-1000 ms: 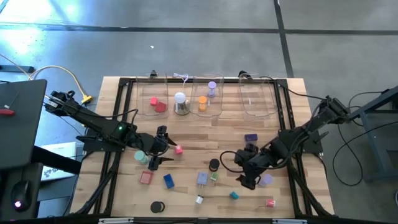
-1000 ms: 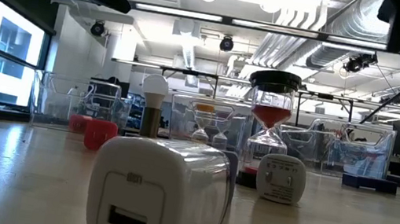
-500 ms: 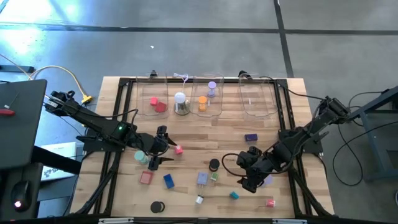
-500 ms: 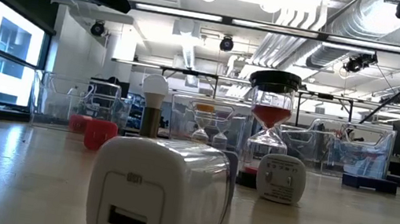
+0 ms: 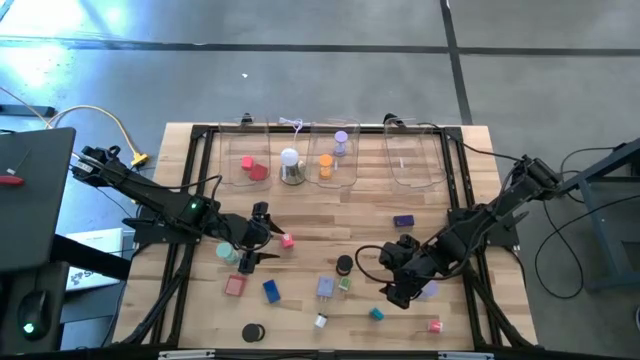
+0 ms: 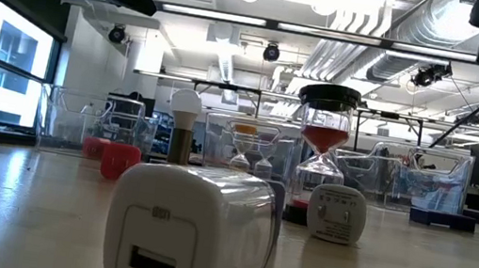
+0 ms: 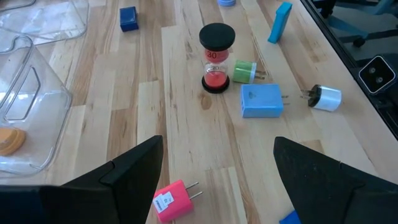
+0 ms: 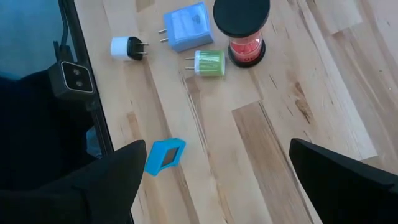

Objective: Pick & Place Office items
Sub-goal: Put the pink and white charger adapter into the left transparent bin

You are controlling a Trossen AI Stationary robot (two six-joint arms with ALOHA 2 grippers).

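- Since a second ago the right tool (image 5: 393,292) has slid a little toward the near edge of the worktop (image 5: 310,220); the left tool (image 5: 252,258) has not shifted, and no item has changed place.
- Nearest the low camera lies a white charger (image 6: 190,229) on its side, with a small white plug (image 6: 336,214) behind it.
- Along the near edge, seen from above: a black disc (image 5: 252,331), a small white piece (image 5: 321,321), a teal piece (image 5: 376,314) and a pink piece (image 5: 435,325).
- The right tool hangs above bare wood with its fingers (image 8: 345,186) spread wide and nothing between them; a pale lilac piece (image 5: 428,289) lies just beside it.
- A blue plug block (image 8: 185,27), a green plug (image 8: 208,63) and a black-capped red sand timer (image 8: 243,28) stand close together mid-worktop.
- The left tool hovers partly open and empty, a pink plug (image 7: 173,200) just ahead of its fingers (image 7: 121,180).
- A purple block (image 5: 403,221) lies farther back, right of centre.
- At the far edge, clear bins (image 5: 408,160) hold what look like red, orange and lilac pieces, with a white dome (image 5: 290,158) among them.
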